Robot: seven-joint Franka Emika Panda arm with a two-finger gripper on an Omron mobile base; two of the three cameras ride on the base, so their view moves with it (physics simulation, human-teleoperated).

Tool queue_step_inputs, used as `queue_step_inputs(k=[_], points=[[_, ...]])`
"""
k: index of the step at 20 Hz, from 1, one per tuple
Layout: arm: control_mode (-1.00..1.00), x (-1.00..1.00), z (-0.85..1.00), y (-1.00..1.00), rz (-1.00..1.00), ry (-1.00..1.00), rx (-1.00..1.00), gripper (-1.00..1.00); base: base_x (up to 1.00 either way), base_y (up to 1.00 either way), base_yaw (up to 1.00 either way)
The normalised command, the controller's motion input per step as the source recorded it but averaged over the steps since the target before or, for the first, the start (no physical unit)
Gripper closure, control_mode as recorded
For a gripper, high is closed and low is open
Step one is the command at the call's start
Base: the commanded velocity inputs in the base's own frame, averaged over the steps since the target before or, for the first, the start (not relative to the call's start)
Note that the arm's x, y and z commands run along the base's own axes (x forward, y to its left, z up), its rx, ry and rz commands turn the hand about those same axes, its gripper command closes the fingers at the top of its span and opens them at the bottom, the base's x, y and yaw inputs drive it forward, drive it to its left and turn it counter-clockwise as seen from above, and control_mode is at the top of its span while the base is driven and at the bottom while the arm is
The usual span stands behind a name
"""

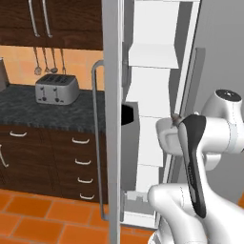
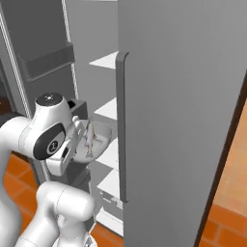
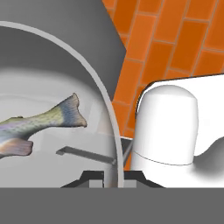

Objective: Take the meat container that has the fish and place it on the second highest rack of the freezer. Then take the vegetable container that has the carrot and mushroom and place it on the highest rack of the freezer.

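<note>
gripper (image 3: 104, 177) clamped on meat container (image 2: 102, 140), fish (image 2: 89, 136) inside

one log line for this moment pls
phase: carrying | tool: shut on meat container rim | fish: in container | freezer: open | container: not yet on rack

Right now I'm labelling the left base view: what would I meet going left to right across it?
Toaster → freezer door handle → white freezer shelves → robot arm.
</note>
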Motion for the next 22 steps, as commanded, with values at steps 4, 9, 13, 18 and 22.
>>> queue_step_inputs(k=[4,9,13,18,22], points=[[1.00,0.00,0.00,0.00,0.00,0.00,0.00,1.00,0.09,0.32,0.03],[1.00,0.00,0.00,0.00,0.00,0.00,0.00,1.00,0.29,0.28,0.01],[1.00,0.00,0.00,0.00,0.00,0.00,0.00,1.00,0.24,0.41,0.00],[1.00,0.00,0.00,0.00,0.00,0.00,0.00,1.00,0.31,0.08,0.01],[1.00,0.00,0.00,0.00,0.00,0.00,0.00,1.00,0.12,0.00,0.02]])
